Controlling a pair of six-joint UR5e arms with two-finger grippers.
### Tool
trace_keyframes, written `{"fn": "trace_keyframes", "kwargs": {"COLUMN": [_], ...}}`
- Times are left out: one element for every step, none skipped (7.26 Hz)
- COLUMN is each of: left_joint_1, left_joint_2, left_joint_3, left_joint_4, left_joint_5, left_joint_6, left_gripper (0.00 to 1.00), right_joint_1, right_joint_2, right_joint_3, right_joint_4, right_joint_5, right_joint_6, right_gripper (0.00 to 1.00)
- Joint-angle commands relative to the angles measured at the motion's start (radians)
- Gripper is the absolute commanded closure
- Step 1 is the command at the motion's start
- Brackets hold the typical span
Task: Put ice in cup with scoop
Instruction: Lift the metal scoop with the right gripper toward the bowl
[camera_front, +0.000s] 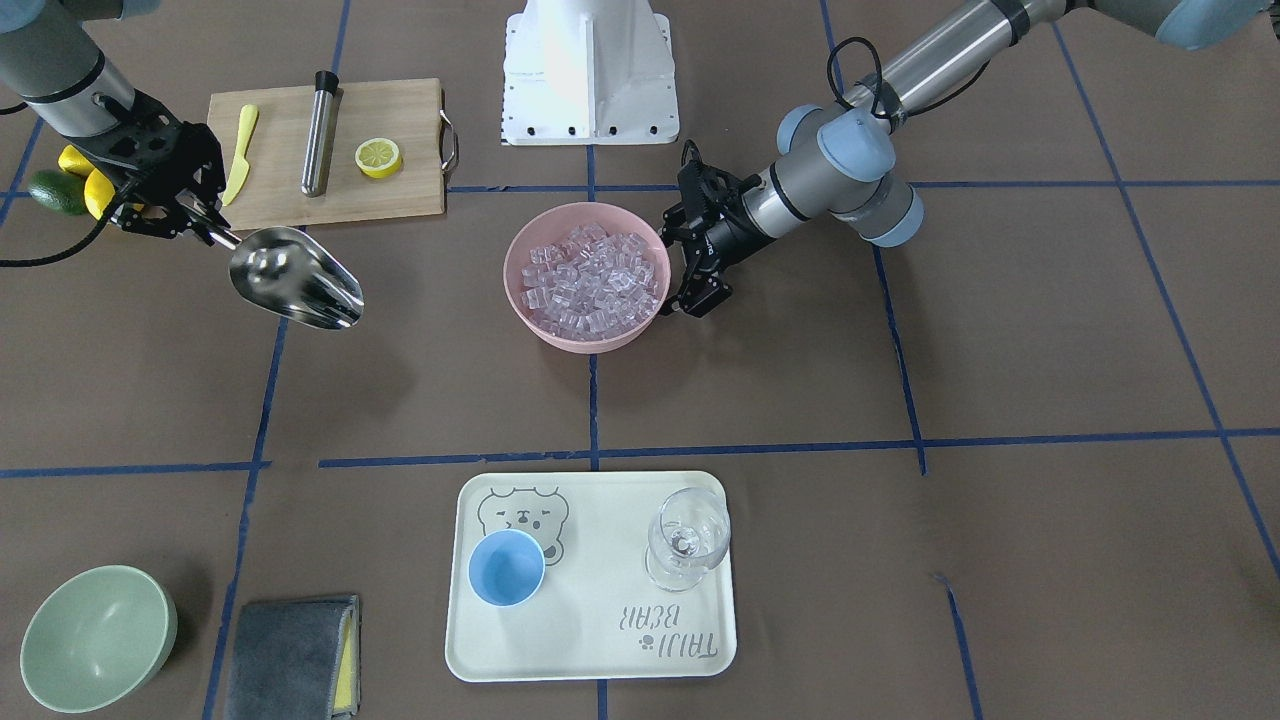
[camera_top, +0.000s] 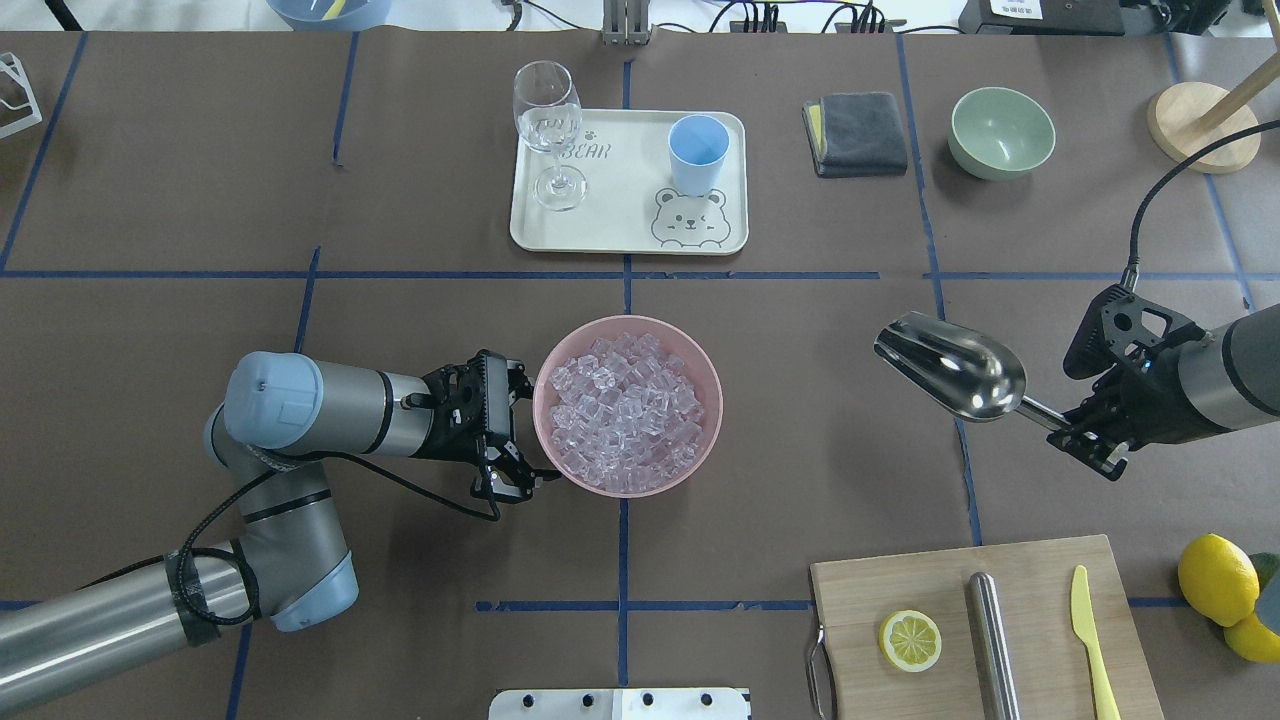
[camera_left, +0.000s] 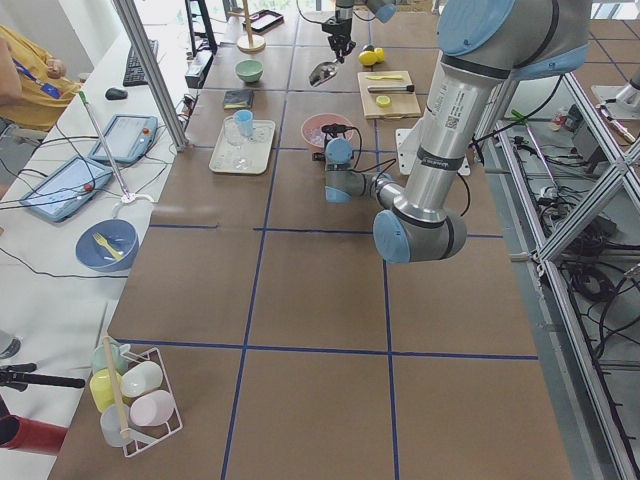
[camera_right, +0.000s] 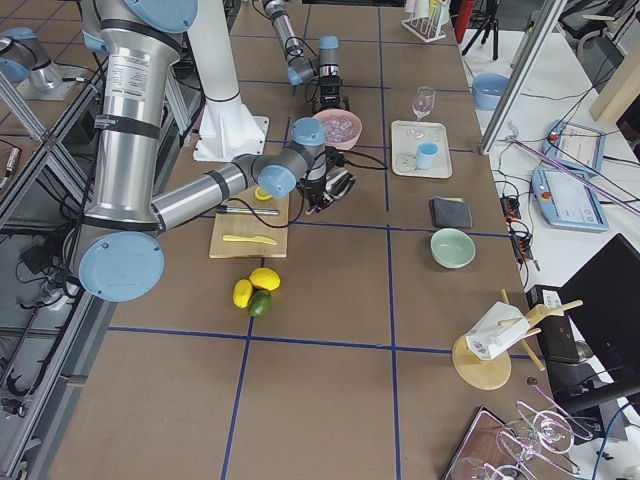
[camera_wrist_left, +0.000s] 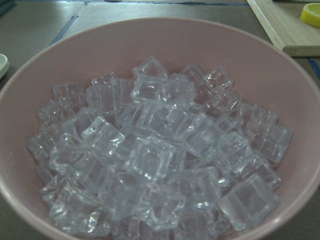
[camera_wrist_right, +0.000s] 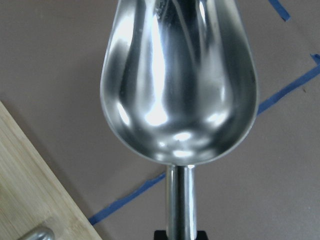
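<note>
While right fingers (camera_top: 1085, 428) clamp scoop (camera_top: 950, 380), left fingers (camera_top: 520, 430) are open beside bowl (camera_top: 700, 440)

The tray (camera_top: 730, 200) reads "BEAR", first word unclear.

Clear ice (camera_top: 625, 412) in a pink bowl (camera_top: 700, 450); light-blue cup (camera_top: 697, 152); shiny silver scoop (camera_top: 950, 378); brown counter (camera_top: 800, 400) with blue tape lines.

Brown table (camera_top: 200, 180) with pink bowl (camera_top: 700, 440), tray (camera_top: 620, 225), cutting board (camera_top: 1040, 580), green bowl (camera_top: 1001, 132), cloth (camera_top: 860, 132)
</note>
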Motion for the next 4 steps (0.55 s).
{"fn": "trace_keyframes", "kwargs": {"left_joint_1": [0.0,0.0,0.0,0.0], "left_joint_2": [0.0,0.0,0.0,0.0], "left_joint_3": [0.0,0.0,0.0,0.0], "left_joint_4": [0.001,-0.001,0.001,0.001], "left_joint_5": [0.0,0.0,0.0,0.0], "left_joint_6": [0.0,0.0,0.0,0.0], "left_gripper": [0.0,0.0,0.0,0.0], "right_joint_1": [-0.052,-0.112,-0.15,-0.175], "right_joint_2": [0.18,0.27,0.446,0.648], "right_joint_3": [0.088,0.14,0.148,0.139], "right_joint_4": [-0.347,-0.558,-0.805,-1.087], "right_joint_5": [-0.05,-0.119,-0.156,-0.182], "right_joint_6": [-0.015,-0.015,-0.014,-0.014], "right_gripper": [1.0,1.0,1.0,1.0]}}
